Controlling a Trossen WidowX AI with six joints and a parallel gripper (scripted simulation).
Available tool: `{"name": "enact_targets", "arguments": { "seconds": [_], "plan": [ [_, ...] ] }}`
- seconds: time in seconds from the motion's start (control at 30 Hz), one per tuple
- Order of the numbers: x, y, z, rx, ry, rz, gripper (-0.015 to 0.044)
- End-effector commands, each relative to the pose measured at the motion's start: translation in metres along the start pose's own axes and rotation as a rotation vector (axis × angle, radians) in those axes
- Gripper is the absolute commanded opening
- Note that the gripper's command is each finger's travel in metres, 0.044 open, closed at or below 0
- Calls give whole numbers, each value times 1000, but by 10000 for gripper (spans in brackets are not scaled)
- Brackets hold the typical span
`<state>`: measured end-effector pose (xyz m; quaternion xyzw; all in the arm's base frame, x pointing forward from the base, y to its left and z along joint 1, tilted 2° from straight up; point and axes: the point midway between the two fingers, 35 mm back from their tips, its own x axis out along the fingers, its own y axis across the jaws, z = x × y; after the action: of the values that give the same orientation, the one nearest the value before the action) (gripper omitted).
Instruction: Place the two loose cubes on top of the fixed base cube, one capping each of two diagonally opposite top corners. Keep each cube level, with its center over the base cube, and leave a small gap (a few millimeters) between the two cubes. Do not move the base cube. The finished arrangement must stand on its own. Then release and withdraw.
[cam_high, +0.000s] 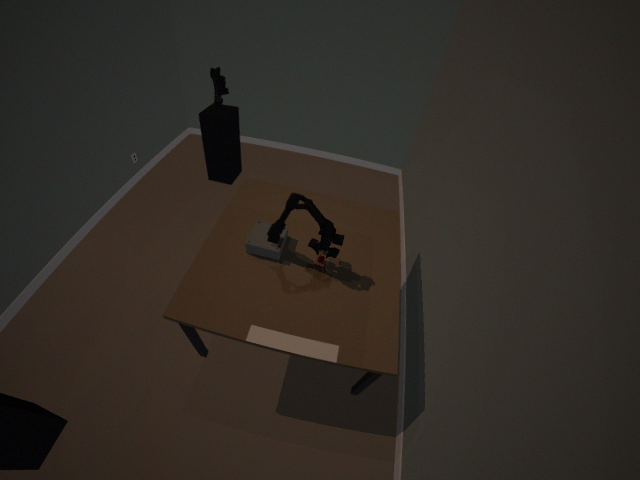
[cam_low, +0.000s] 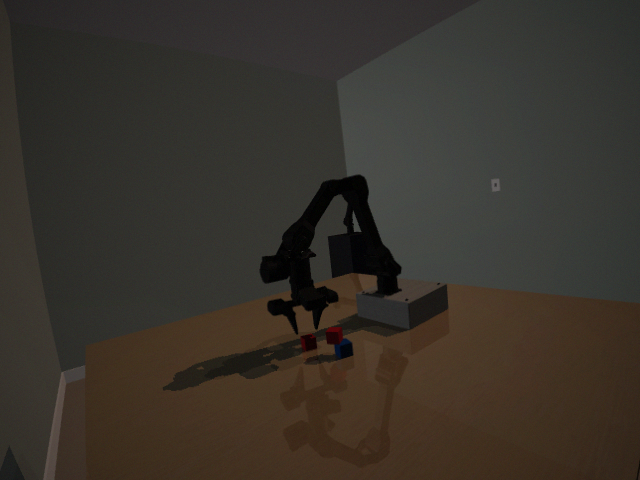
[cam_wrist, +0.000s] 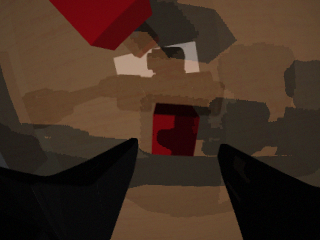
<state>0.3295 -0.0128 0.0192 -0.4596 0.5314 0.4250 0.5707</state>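
Pincer (cam_low: 305, 326) half open, empty, above near red cube (cam_low: 308, 342) on worktop (cam_low: 465, 387). Cube looks rigid, light, smooth-sided; likely best gripped across opposite flat faces, mid-height.

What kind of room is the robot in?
Probably a small, dim workroom for testing robots. A black robot arm is bolted to a grey block on a wooden table, three little cubes lie beside it, and another robot arm sits on a tall black stand in the corner.
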Motion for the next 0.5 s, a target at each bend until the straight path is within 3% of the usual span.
{"name": "enact_targets", "arguments": {
  "seconds": [0.0, 0.47],
  "plan": [
    [8, 2, 0, -5, -1, 9, 265],
    [31, 2, 0, -5, -1, 9, 265]
  ]
}}
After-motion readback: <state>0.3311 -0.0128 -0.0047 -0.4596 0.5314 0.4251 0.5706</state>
